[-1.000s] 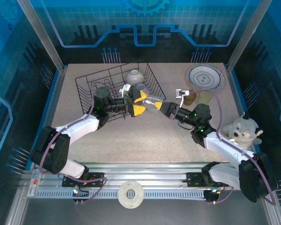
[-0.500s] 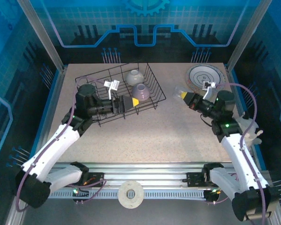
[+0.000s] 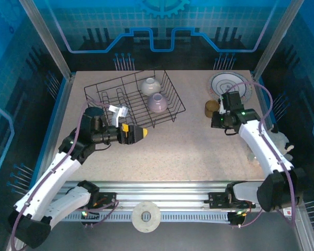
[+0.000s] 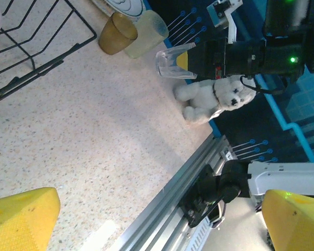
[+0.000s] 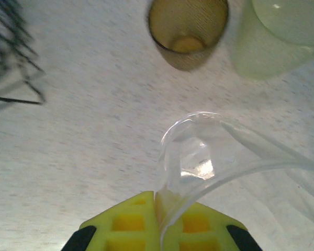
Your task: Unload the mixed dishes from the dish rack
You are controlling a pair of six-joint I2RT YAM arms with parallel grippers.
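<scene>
Right tool (image 5: 159, 209) is pinched shut on just the rim of a clear cup (image 5: 199, 151), with the brown cup (image 5: 187, 31) at its 12 o'clock. With a grip that thin it could slip or clip its neighbour. Left tool (image 3: 138, 134) gapes wide and empty. The dish rack (image 3: 112, 102), at 11 o'clock on the tabletop, holds two bowls (image 3: 157, 102).

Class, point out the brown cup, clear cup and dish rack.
brown cup (image 5: 187, 31): right wrist view, inside wall.
clear cup (image 5: 193, 154): right wrist view, see-through wall.
dish rack (image 3: 110, 99): top view, divider prongs.
</scene>
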